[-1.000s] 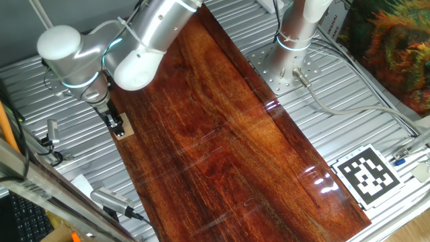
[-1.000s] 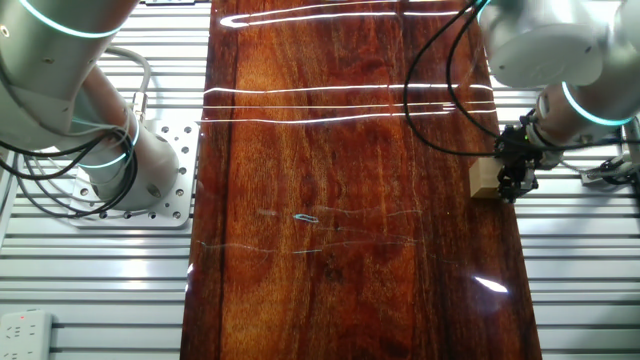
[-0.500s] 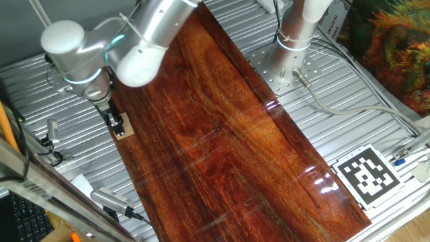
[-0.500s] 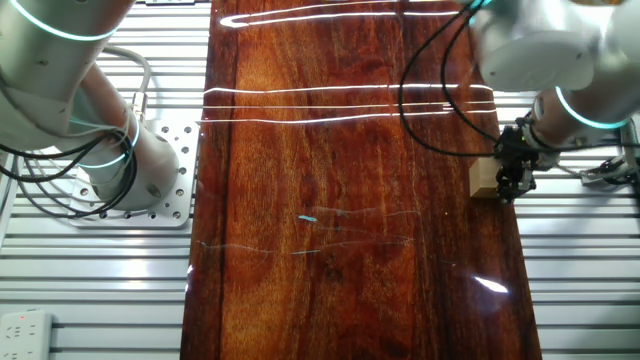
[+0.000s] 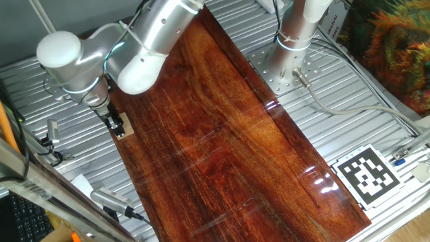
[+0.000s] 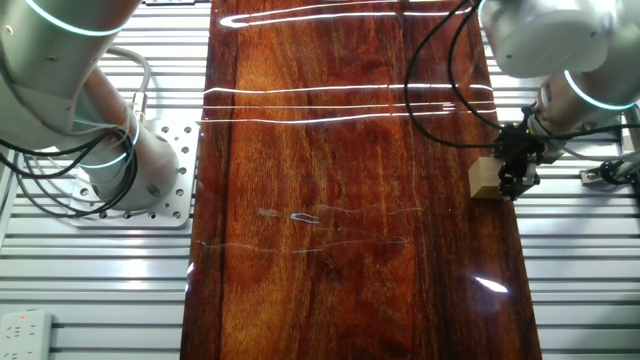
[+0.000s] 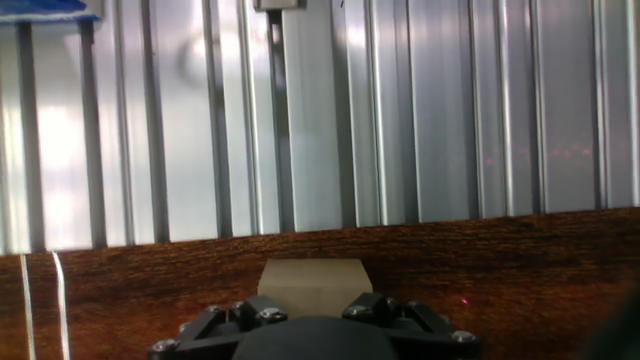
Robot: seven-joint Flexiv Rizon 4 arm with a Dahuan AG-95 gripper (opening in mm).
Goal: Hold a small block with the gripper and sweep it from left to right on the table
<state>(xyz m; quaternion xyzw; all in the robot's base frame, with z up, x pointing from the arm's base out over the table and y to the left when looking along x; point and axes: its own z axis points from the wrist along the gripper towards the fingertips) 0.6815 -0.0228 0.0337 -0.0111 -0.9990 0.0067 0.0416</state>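
The small block (image 5: 121, 127) sits at the very edge of the table (image 5: 228, 134), right where the reddish board meets the ribbed grey metal deck (image 5: 40, 87). You can see the same thing in the other fixed view: block (image 6: 485, 179) on the board's edge strip, the rest of the board bare wood with glare streaks.

The gripper (image 5: 114, 123) is down on the block, black fingers on either side of it. In the hand view the block (image 7: 315, 285) shows just past the finger hardware (image 7: 315, 330), centred between the two sides, resting on the wood. The fingers look closed on it, but the contact faces are hidden, so treat the grasp as likely, not confirmed. The block appears flat on the board, not lifted.

My read: you're at the start of the sweep — block held at one end of the stroke, full width of the board ahead of it.

For the next move:
- keep the clamp firm, so the block doesn't twist out under drag
- keep light downward contact, so it slides and doesn't skip
- travel straight across the board, away from the metal deck

Watch the edge: the block is close enough to it that any drift toward the deck could tip it off the wood.

The other arm's base stands across the board, in line with the path; the fiducial tag (image 5: 368, 176) stands well clear of the path.
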